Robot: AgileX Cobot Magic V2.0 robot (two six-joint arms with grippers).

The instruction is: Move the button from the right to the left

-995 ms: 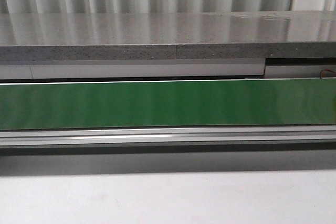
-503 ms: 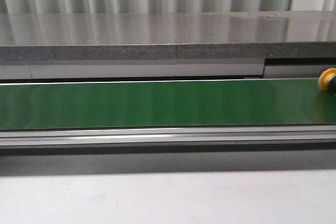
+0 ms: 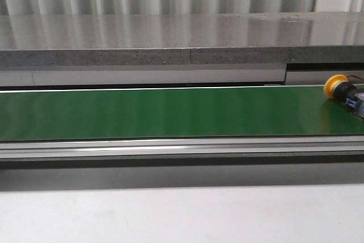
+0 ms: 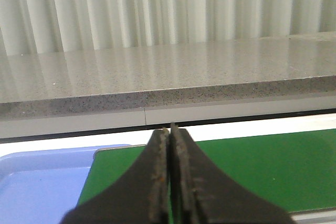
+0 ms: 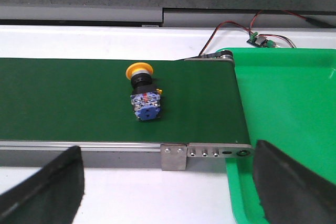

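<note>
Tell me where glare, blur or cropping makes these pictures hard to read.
Front view: pale glare streaks on the green belt, and the button is cropped at the frame edge. Left wrist view: the left gripper sits close and soft. Right wrist view: the button is sharp; the right gripper's fingers blur.

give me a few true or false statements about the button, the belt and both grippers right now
1. The button lies on its side on the green belt. True.
2. The right gripper is shut on the button. False: its fingers are spread wide, and the button lies apart from them on the belt.
3. The left gripper has its fingers pressed together with nothing between them. True.
4. The button sits inside the green tray. False: it is on the belt, beside the tray.
5. In the front view the button is at the left end of the belt. False: it is near the right edge.
</note>
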